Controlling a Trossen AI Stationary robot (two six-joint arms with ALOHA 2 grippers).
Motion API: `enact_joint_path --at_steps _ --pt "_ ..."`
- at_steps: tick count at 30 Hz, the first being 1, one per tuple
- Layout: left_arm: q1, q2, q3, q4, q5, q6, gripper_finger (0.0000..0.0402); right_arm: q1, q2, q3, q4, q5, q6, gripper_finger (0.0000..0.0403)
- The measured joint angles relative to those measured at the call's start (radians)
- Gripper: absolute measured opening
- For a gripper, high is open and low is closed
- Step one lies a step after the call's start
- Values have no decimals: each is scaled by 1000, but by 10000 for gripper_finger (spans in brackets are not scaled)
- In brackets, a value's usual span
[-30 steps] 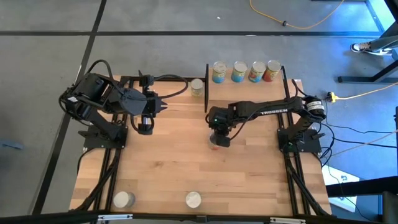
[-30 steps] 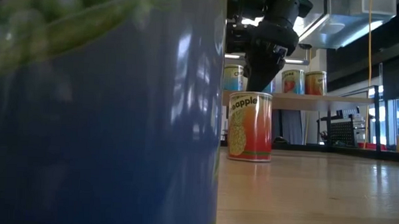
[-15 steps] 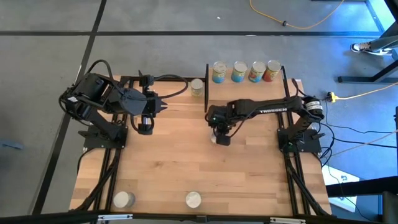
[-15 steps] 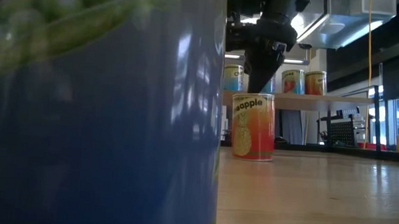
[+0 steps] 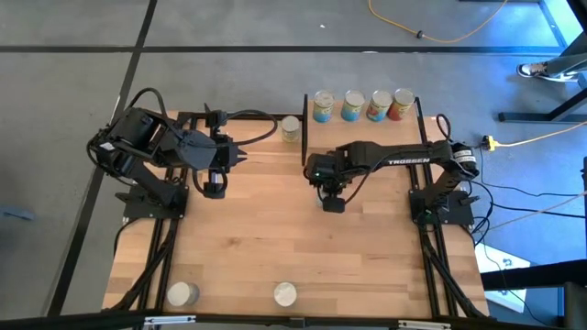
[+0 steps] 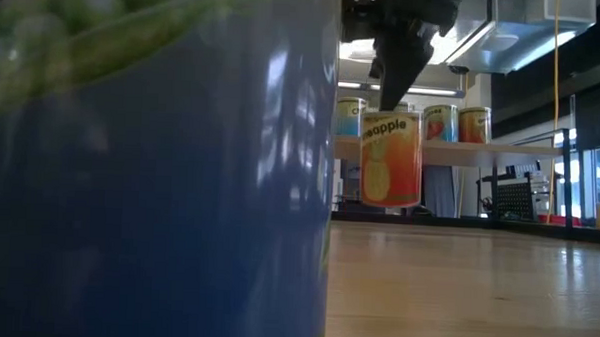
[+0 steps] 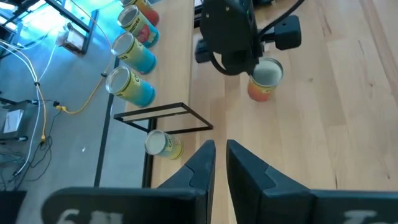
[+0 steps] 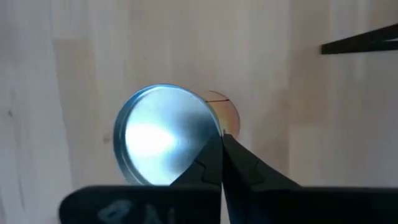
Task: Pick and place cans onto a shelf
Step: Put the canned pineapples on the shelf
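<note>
Held can (image 6: 390, 159): "…apple" label w/ pineapple pic, gripped at rim by right gripper (image 5: 332, 194), clear of table (image 5: 275, 238), mid-table near shelf (image 6: 451, 147).
Arm text: "TROSSEN".
Left gripper (image 5: 213, 186): far left; fingers (image 7: 199, 167) narrow, nothing held.

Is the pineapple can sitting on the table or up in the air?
In the air. The pineapple can hangs upright from the right gripper, with a clear gap above the table.
</note>
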Motion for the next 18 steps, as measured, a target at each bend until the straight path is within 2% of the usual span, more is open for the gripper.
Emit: enact_joint_path --at_steps 15,18 --pt "0 0 0 0 0 1 34 52 -4 371 -462 244 69 0" --pt "0 0 0 0 0 1 34 54 -24 414 -466 268 85 0"
